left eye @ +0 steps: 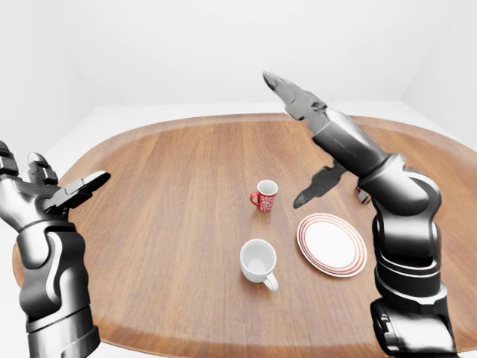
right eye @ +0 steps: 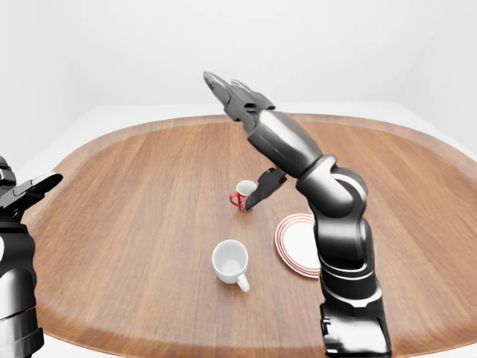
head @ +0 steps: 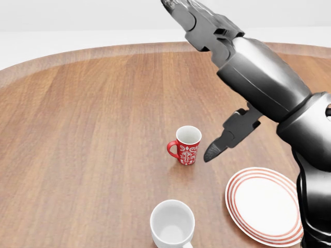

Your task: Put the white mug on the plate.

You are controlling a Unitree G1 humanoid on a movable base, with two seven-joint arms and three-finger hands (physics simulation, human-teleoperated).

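Note:
The white mug (head: 172, 223) stands upright and empty near the bottom of the head view, handle pointing toward the bottom edge. The white plate (head: 264, 204) with red rings lies to its right, a short gap apart and bare. My right hand (left eye: 285, 139) is open and raised well above the table. Its fingers (left eye: 287, 91) point up and to the left, and the thumb hangs above the gap between the red mug and the plate. At the left edge of the left-eye view, off the table's rim, my left hand (left eye: 56, 177) is open and holds nothing.
A red patterned mug (head: 186, 144) stands upright above the white mug in the head view. A small box (left eye: 361, 195) peeks out behind my right forearm, right of the red mug. The oval wooden table (left eye: 164, 171) has a raised rim.

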